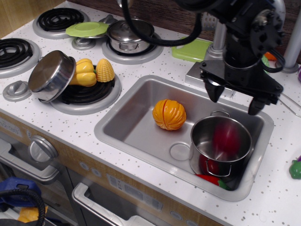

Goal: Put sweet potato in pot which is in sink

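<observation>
One sweet potato (226,138) — blurred, axis unclear — inside pot (221,147); tool (233,96) spread.

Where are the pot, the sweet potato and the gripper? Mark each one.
pot (205,126): observation image, on its left inner wall.
sweet potato (226,136): observation image, on the blurred red body inside the pot.
gripper (233,98): observation image, midway between its open fingertips.
</observation>
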Robot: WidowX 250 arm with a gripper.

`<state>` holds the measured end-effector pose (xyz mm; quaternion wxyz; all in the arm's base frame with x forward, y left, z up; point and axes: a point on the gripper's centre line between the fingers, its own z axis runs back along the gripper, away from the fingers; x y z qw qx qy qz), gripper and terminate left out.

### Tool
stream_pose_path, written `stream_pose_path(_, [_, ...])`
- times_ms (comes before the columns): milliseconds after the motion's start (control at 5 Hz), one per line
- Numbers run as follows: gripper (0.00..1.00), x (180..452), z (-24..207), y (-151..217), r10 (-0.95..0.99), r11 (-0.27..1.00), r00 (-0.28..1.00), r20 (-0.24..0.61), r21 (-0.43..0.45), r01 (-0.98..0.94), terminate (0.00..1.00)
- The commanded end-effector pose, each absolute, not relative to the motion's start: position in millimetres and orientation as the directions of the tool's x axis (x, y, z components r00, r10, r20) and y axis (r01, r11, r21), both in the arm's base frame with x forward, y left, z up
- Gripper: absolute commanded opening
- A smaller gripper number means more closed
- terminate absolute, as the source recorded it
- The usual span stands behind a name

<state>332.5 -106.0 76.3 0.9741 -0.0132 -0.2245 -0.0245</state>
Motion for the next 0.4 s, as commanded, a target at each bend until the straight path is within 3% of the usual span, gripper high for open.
stream_pose_path(0, [1.00,336.6,87.1,-106.2,-0.035,0.998,0.883,0.468,-0.025,0.053,0.00])
stream_pose_path(200, [1.00,336.6,87.1,-106.2,-0.035,0.998,0.883,0.468,-0.025,0.053,1.00])
